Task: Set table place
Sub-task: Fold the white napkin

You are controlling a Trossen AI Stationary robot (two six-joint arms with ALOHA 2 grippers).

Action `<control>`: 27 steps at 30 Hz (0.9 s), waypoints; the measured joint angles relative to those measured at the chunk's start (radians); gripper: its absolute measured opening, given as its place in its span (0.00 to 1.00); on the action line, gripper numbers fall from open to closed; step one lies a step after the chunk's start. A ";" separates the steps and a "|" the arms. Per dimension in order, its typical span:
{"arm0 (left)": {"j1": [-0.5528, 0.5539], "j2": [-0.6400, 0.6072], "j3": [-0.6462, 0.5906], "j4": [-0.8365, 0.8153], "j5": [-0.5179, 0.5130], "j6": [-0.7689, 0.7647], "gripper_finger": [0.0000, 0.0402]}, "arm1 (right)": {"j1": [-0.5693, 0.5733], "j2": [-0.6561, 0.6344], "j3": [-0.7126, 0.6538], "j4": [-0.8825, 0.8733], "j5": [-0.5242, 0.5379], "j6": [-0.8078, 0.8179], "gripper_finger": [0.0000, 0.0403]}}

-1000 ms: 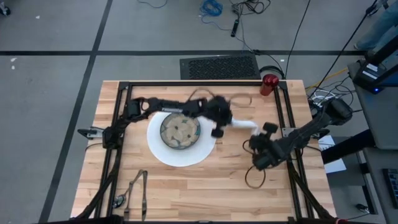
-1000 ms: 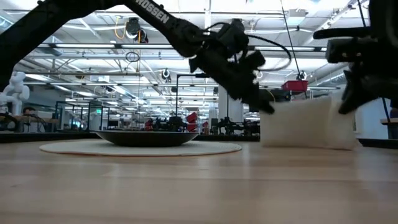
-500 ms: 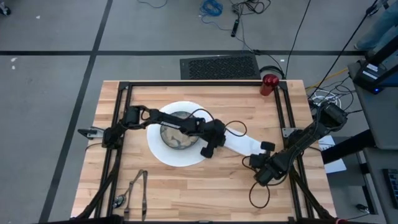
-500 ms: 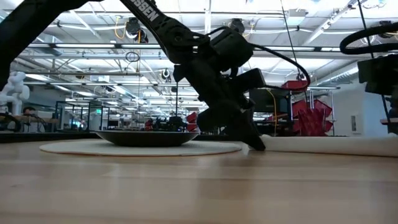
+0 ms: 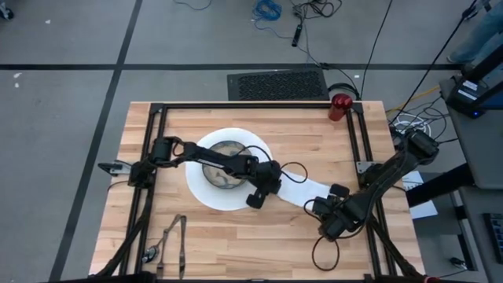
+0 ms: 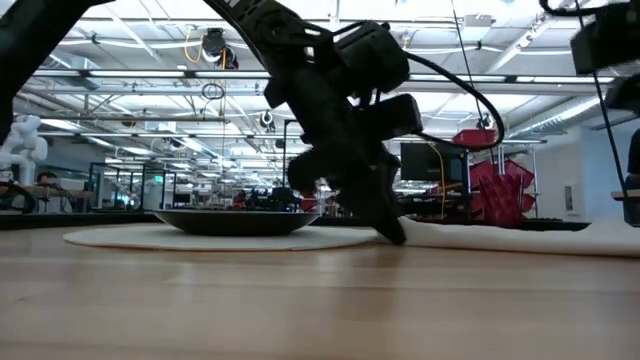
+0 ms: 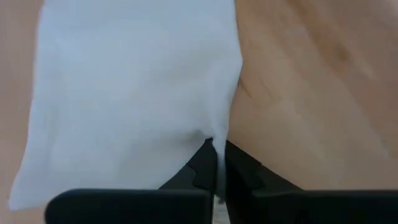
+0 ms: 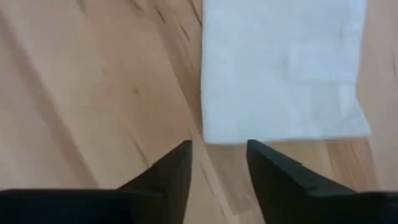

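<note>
White napkin [image 5: 302, 189] flat on wooden table [image 5: 236, 251], beside round white plate [image 5: 206, 193] holding patterned bowl [image 5: 222, 174]

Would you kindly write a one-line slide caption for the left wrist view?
Left gripper pinching the edge of the white napkin laid flat on the wooden table.

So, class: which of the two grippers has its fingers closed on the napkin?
The left gripper, beside the plate, pinches the napkin; the right gripper is open.

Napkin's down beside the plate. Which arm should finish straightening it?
Left. The left gripper is shut on the napkin edge beside the plate; the right gripper is open, just off its far end.
</note>
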 joint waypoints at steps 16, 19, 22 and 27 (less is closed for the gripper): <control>-0.203 -0.002 0.001 0.004 0.059 -0.278 0.04 | -0.029 0.000 0.129 0.052 0.254 -0.142 0.45; -0.258 -0.004 0.002 -0.033 0.024 -0.337 0.04 | -0.027 0.000 0.129 0.110 0.255 -0.131 0.45; -0.320 -0.008 0.004 -0.077 0.011 -0.398 0.04 | -0.014 0.000 0.129 0.190 0.255 -0.131 0.45; -0.431 -0.012 0.009 -0.175 -0.035 -0.473 0.04 | 0.018 0.002 0.129 0.317 0.259 -0.129 0.45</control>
